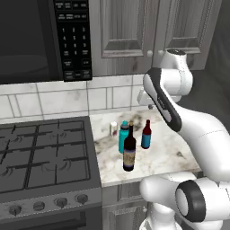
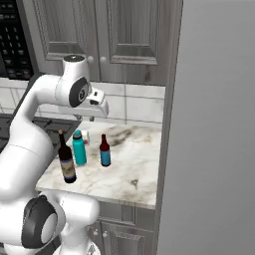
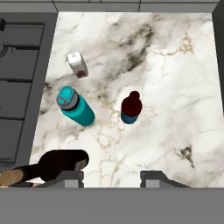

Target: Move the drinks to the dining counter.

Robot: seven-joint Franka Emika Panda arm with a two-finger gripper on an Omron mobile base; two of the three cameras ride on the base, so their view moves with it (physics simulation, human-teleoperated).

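Note:
Four drinks stand on a small marble worktop [image 1: 167, 153]. The tall dark wine bottle [image 1: 129, 153] [image 2: 66, 162] [image 3: 59, 164] is nearest the front edge. Behind it stands the teal water bottle [image 1: 123, 137] [image 2: 78, 148] [image 3: 75, 106], with the small brown-red bottle [image 1: 146, 134] [image 2: 104, 151] [image 3: 131, 108] to its right. The small pale carton [image 1: 113, 128] [image 2: 85, 137] [image 3: 77, 64] sits toward the wall. My gripper [image 3: 111, 178] hangs high above the worktop and looks straight down, open, with nothing between its fingers. The dining counter is out of view.
A gas stove [image 1: 40, 157] adjoins the worktop on the left, under a black microwave [image 1: 40, 36]. Grey wall cabinets [image 2: 124, 35] hang above the tiled backsplash. A tall grey panel [image 2: 219, 124] walls off the worktop's right side.

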